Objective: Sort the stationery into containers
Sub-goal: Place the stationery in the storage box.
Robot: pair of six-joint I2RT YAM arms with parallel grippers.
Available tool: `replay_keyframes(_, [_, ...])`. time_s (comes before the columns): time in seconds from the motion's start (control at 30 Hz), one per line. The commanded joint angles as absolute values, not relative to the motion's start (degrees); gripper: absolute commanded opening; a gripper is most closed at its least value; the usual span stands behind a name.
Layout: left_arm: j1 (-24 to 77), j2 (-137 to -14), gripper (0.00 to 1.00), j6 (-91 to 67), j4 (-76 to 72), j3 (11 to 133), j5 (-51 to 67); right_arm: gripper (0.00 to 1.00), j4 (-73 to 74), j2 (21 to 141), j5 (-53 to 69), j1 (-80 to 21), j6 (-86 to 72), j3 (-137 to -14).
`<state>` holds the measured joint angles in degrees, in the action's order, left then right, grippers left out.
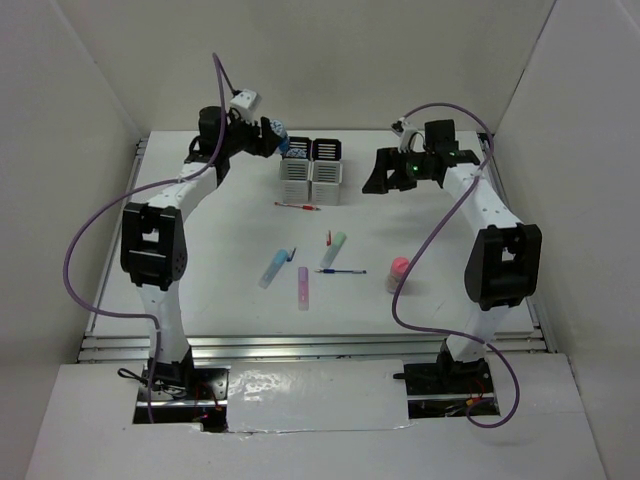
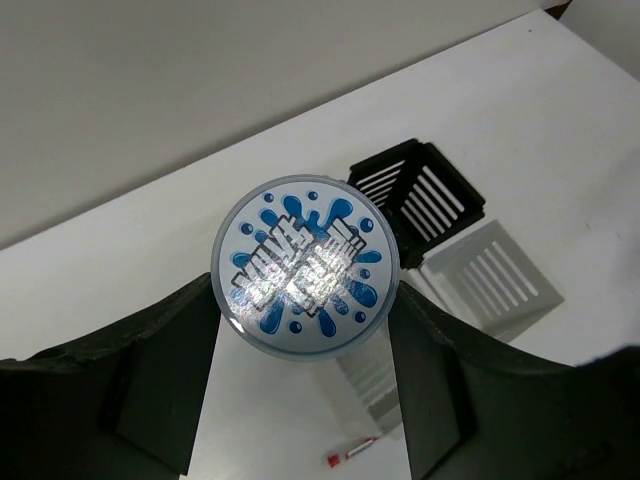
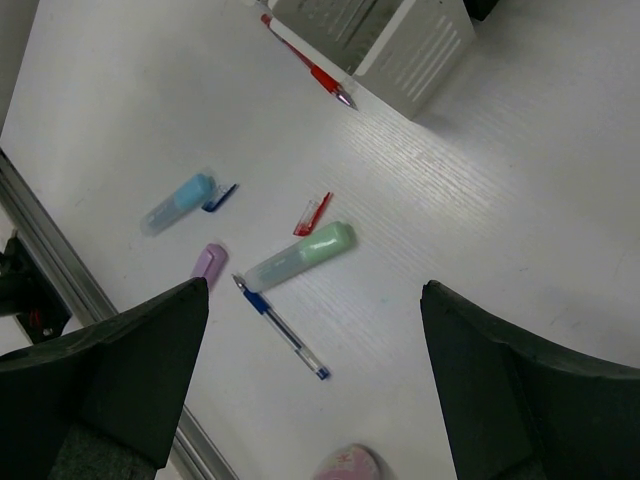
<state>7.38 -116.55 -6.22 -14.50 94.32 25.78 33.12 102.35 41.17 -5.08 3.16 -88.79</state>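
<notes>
One blue round roll (image 2: 305,265) with a splash-pattern face is clamped between the two fingers of the left gripper (image 1: 272,136), one finger pressing each side of its rim. The roll is held above the table (image 1: 200,290), just left of the far-left cup of the container block (image 1: 312,170). The block is four slotted cups in a 2x2 group, black at the far side and white at the near side.

The red pen (image 1: 298,206) lies just near of the block. Further toward the near edge lie the green stick (image 1: 333,250), the blue stick (image 1: 273,268), the purple stick (image 1: 303,287) and the blue pen (image 1: 342,271), which lies just beside the green stick. The pink-capped tube (image 1: 398,272) sits to their right.

The right gripper (image 3: 312,295) hangs right of the block, fingers spread wide, grasping nothing.
</notes>
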Motion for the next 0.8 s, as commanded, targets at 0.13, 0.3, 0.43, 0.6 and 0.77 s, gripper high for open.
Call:
replay_keyframes(0.13, [11.2, -122.2, 0.31, -3.2, -19.4, 105.1, 24.2, 0.93, 31.0, 98.4, 41.9, -3.4, 4.1, -87.3])
replay_keyframes(0.3, [11.6, -126.4, 0.31, 1.3, -18.5, 109.5, 23.2, 0.93, 30.8, 98.2, 41.9, -2.0, 4.9, -86.0])
replay_keyframes(0.43, [11.9, -129.8, 0.31, 2.4, -17.1, 112.9, 22.5, 0.93, 32.0, 99.3, 42.7, -1.0, 5.5, -86.4])
replay_keyframes(0.6, [12.1, -131.9, 0.31, 3.3, -15.9, 114.7, 22.2, 0.93, 31.8, 99.8, 43.0, -0.4, 5.9, -86.1])
replay_keyframes(0.77, [12.4, -132.7, 0.3, 3.4, -15.5, 115.3, 22.5, 0.93, 32.0, 100.4, 43.2, -0.4, 6.2, -86.1])
